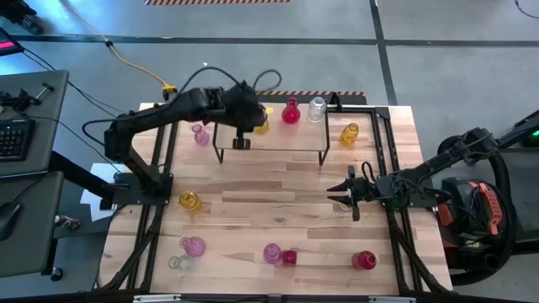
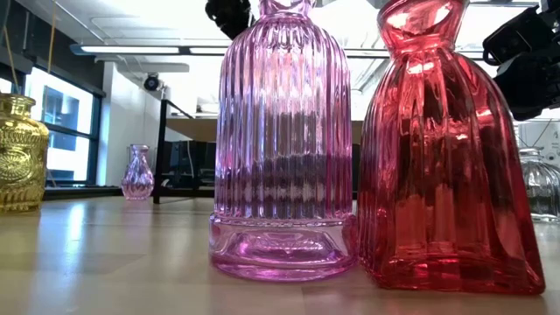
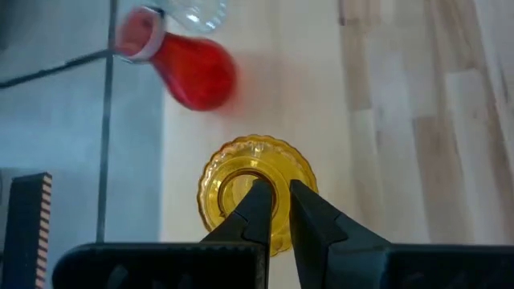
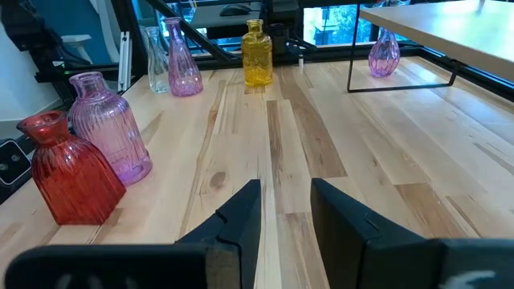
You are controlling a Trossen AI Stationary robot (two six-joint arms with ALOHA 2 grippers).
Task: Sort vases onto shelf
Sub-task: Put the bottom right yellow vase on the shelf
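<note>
Your left gripper [image 3: 275, 210] pinches the rim of the amber glass vase [image 3: 255, 189], one finger inside its mouth, carrying it over the shelf [image 1: 278, 135] near a red vase [image 3: 193, 71]. Glass: rigid, slick, brittle; a rim hold suits it. Your right gripper [image 4: 283, 210] hangs unclenched over the tabletop [image 1: 286, 210], empty.

**Workshop Around the Table**

A grey concrete floor [image 1: 253, 59] surrounds the table, crossed by a yellow cable [image 1: 135, 66]. A desk with a keyboard [image 1: 15, 139] stands at one side. Beyond, a bright window [image 2: 61, 131] and ceiling strip lights [image 2: 144, 50] show.
</note>
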